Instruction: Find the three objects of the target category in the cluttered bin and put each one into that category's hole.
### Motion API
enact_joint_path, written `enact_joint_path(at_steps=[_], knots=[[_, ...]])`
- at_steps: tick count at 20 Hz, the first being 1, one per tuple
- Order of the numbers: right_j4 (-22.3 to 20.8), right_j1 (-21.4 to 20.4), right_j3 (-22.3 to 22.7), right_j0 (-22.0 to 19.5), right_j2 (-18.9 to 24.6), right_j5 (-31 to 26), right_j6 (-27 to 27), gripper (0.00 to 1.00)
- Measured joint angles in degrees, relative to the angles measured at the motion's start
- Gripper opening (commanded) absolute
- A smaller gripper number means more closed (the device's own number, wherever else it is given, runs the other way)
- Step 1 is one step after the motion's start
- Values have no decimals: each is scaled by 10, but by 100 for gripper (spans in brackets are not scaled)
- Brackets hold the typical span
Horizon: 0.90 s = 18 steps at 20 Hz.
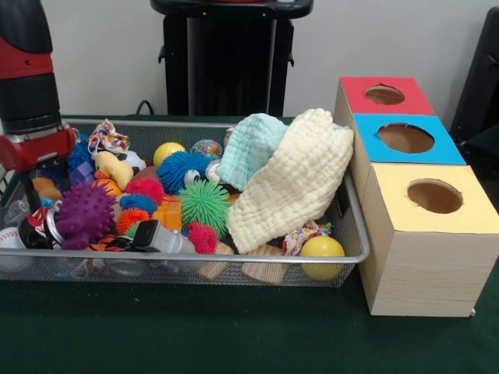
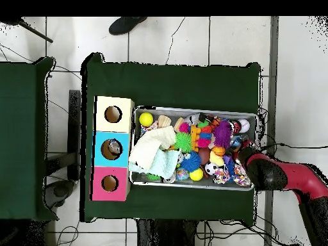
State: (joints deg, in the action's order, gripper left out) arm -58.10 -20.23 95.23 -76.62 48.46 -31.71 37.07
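With our gripper low in the bin beside the purple ball — grip state unclear — we risk snagging neighbouring toys, the target category itself unknown.

Wire mesh bin, silver, rectangular, on green counter; heaped with spiky rubber balls, smooth yellow balls, wooden blocks, two waffle-weave cloths draped at one end. Wooden three-hole sorting box just beside bin: tops red, blue, yellow, each with round hole; blue hole possibly occupied.
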Motion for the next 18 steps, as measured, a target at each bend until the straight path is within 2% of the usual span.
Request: enact_joint_path(at_steps=[7, 18], knots=[[1, 17, -12, -10, 9, 0, -7, 100], [1, 34, -23, -15, 13, 0, -51, 100]])
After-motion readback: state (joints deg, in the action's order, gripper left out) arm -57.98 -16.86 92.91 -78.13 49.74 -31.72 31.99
